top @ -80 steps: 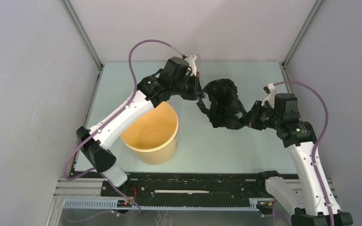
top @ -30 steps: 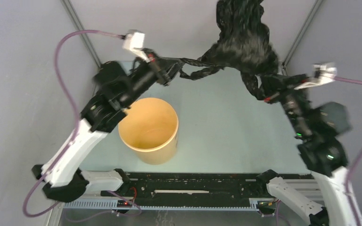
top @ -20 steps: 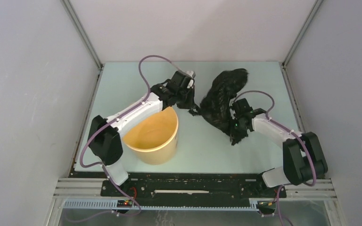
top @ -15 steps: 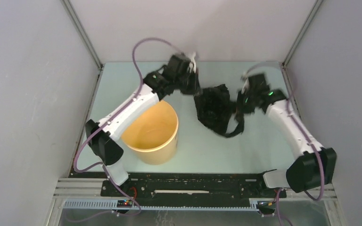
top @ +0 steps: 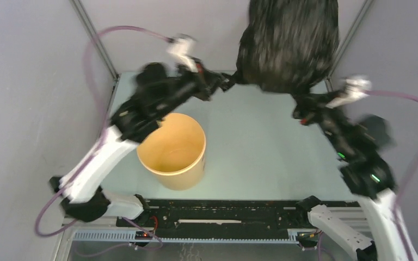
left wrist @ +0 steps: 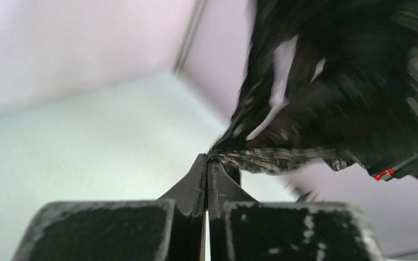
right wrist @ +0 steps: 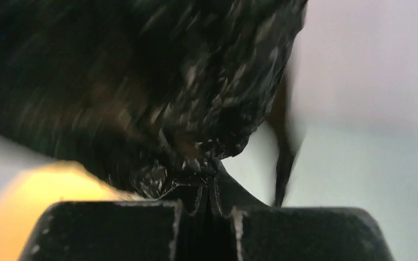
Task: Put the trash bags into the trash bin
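The black bag point(top: 288, 43) hangs spread wide, high over the far edge of the surface point(top: 250, 147). It is stretched between the 2 arms and well apart from the open yellow bin point(top: 182, 176) at the front left. The left fingers point(left wrist: 191, 187) are pinched tight on 1 twisted corner of the bag, the right fingers point(right wrist: 226, 190) are clamped on its lower edge, and bare surface lies between bag and bin.

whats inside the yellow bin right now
The trash bin shows only its bare yellow wall and floor; the left arm covers part of its far rim. The trash bag is held in the air by the left gripper and right gripper.
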### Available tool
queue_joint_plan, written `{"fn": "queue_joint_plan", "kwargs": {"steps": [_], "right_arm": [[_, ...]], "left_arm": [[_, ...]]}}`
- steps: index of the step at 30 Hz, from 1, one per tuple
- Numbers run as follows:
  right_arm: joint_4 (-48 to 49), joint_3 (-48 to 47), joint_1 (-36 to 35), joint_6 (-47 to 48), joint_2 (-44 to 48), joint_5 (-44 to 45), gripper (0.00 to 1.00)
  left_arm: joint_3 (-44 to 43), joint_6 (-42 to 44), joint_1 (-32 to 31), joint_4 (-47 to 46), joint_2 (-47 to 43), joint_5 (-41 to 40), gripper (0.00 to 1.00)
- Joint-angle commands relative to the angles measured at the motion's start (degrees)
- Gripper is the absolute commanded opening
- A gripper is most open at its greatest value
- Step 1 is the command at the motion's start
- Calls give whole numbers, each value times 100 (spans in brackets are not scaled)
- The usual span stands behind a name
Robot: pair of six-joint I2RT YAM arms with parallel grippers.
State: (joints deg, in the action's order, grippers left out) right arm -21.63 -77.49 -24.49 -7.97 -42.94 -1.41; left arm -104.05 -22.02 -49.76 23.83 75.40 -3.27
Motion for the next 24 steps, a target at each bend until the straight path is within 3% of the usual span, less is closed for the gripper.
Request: {"fn": "queue_joint_plan", "kwargs": {"steps": [1,5,8,10,13,15,17,18,19,20,22,24], "right_arm": [[-1573,2324,591,-612,-1880,-388,0],[-1821,2960,165,-822,-1945,-871,0],[-1877,2443,147,-825,-1635,-565,0],[-2064,1435,561,-851,-1667,-625,0],[-2381,-657,1547,-1080,-2076,-1402,0],[-2778,-2468,1690,-1024,-2599,-1414,0],[-3072,-4063,1679,-860,-2929,-1371,0],[-3052,-4670,1631,-761,-2954,-1363,0],[-2910,-4760,1528,-649,-2840,-1297,0],[-2607,-4459,1386,-501,-2592,-1150,0],[-1677,-2978,1141,-258,-1812,-778,0],[-955,-1199,1136,-294,-1097,-439,0]], "left_arm": [[1128,-17,212,2155,1991,105,0],[1527,103,167,1413,1537,863,0],[795,100,241,1494,1722,1178,0],[-164,-5,415,1585,1987,1373,0],[-2304,-734,863,1834,2590,1589,0],[-3679,-1258,1041,1739,2944,1744,0],[-4394,-1366,1024,1289,2851,1724,0],[-4213,-1277,949,978,2598,1642,0],[-3963,-1051,835,632,2266,1477,0],[-3103,-749,693,293,1816,1215,0],[-1732,-266,451,-310,996,562,0],[61,-361,482,-410,549,-99,0]]}}
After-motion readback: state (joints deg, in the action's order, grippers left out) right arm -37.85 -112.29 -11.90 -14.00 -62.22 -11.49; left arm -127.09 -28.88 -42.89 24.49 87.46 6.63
